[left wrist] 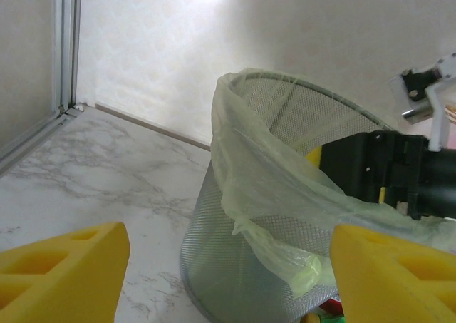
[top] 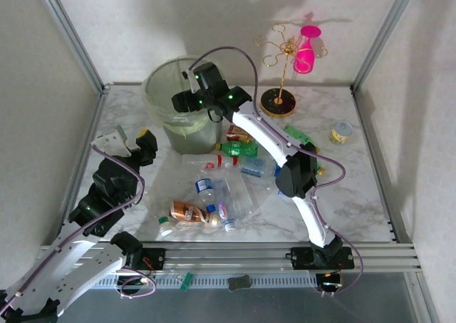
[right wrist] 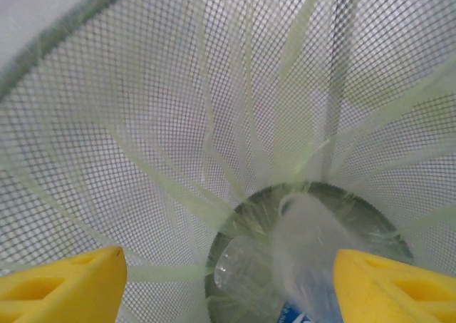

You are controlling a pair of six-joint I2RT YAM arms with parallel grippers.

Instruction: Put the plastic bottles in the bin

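Standing left of centre on the marble counter [top: 370, 187], the single mesh bin [top: 182, 136] has a pale liner folded over its rim. At least one clear bottle [right wrist: 310, 244] lies at its bottom. Directly above its mouth hangs the right claw [top: 184, 99], its yellow fingers [right wrist: 64, 280] spread apart and holding nothing. Just right of the bin, about ten plastic bottles [top: 206, 191] lie in a loose overlapping heap, the exact count unclear. The left claw [top: 130, 141], also spread wide and empty, sits just left of the bin. Farther right stand one gold wire stand [top: 281, 59] bearing a pink vessel [top: 306, 52], and one small jar [top: 342, 132].
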